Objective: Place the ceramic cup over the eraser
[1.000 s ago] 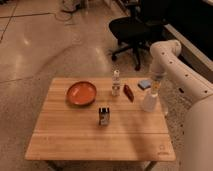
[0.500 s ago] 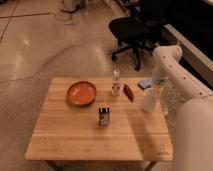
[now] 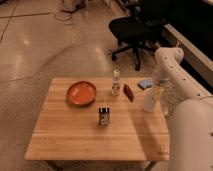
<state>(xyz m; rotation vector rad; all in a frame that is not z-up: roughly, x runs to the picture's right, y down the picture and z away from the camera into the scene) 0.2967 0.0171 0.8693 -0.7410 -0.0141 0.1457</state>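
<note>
Hand (image 3: 156,92) sits right at the top of the ceramic cup (image 3: 148,103), coming down on it from above. The arm (image 3: 167,65) drops in from the far right side of the surface (image 3: 75,142). Can't tell whether the hand is clamped on the cup or just spread around it. The cup looks to be standing on the surface near the right edge, just in front of the light blue eraser (image 3: 145,84). Key relation: the eraser (image 3: 104,116) is close to the cup, just behind it in the view, so the carry is short, away from the camera. The eraser lies flat with open surface all around it. My read is that the cup has to rise above the eraser's top before it crosses, then come straight down centred on it. I can't make out which end of the cup is the mouth. The dark red piece (image 3: 128,92) lies to the left of that path. The bottle (image 3: 116,82) and orange bowl (image 3: 81,93) sit further left, off the line. Main risk I see is clipping the eraser with the cup rim and shifting it.
</note>
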